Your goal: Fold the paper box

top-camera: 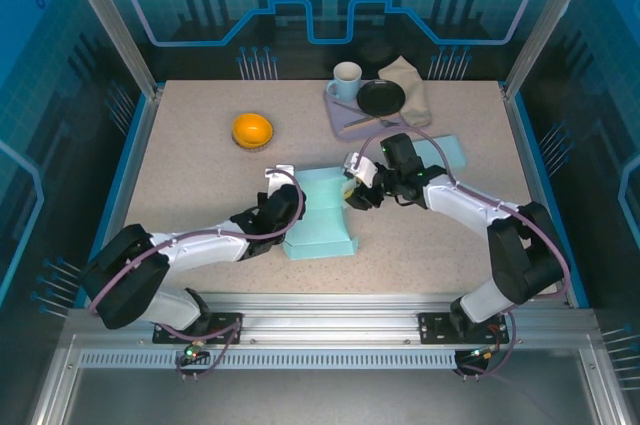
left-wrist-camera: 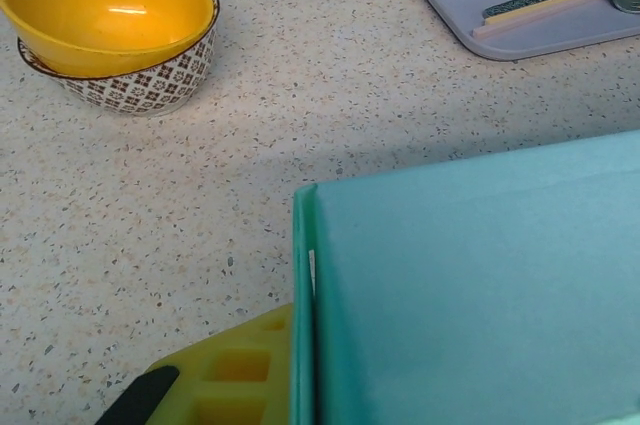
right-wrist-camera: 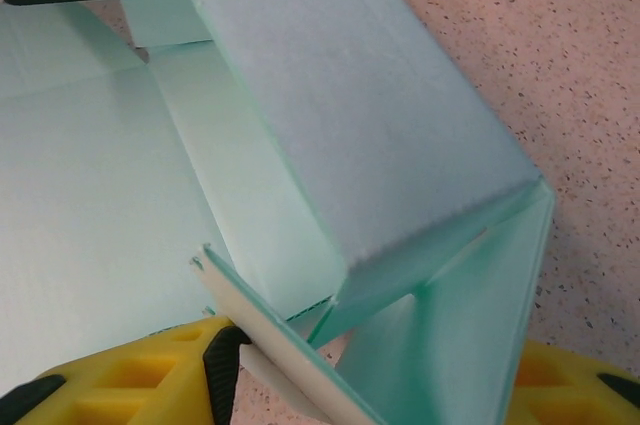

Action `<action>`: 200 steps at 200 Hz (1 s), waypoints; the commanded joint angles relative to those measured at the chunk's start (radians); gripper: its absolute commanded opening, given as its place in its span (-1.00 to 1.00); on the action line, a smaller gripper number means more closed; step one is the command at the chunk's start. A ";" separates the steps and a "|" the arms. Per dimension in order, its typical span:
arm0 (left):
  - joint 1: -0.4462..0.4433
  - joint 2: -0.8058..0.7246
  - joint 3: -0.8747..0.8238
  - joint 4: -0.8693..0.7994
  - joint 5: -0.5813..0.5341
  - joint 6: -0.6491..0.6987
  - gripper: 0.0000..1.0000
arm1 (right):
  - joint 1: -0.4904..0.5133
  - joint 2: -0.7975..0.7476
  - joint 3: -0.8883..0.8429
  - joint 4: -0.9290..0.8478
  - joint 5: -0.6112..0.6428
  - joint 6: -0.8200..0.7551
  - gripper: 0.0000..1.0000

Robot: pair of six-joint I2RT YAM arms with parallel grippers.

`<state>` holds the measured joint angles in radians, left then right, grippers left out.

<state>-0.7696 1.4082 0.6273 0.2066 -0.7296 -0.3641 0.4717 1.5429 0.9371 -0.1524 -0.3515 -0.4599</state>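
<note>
The left arm [top-camera: 190, 250] and right arm [top-camera: 480, 210] reach in from the near edge and meet at the box [top-camera: 322, 220]. The box sits part folded in the middle of the surface [top-camera: 190, 160], its long axis running away from the bases. It lies between the two pincers. The left pincer [top-camera: 283, 188] is at the left long wall and the right pincer [top-camera: 358, 193] at the far end of the right wall, so neither arm is nearer.

The left pincer is closed, pinching the left wall, with one yellow finger [left-wrist-camera: 235, 380] outside it. The right pincer's jaws stand apart, straddling a half-raised flap [right-wrist-camera: 380, 125] without clamping it. The flap stands up and out at the box's right edge. Its crease seems to follow the long axis, so the next fold probably calls for a push leftward, towards the held wall.
</note>
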 commanded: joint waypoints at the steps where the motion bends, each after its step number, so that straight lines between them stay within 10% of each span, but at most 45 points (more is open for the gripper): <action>1: -0.018 0.000 0.035 0.040 0.088 -0.008 -0.74 | 0.054 0.026 0.031 0.123 0.050 0.092 -0.04; 200: -0.028 -0.040 0.016 0.031 0.140 -0.075 -0.73 | 0.208 0.173 0.111 0.281 0.458 0.422 -0.26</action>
<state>-0.7620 1.4071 0.6254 0.1616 -0.7521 -0.4160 0.6548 1.6733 0.9939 0.0086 0.1028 -0.0441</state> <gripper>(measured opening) 0.136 0.364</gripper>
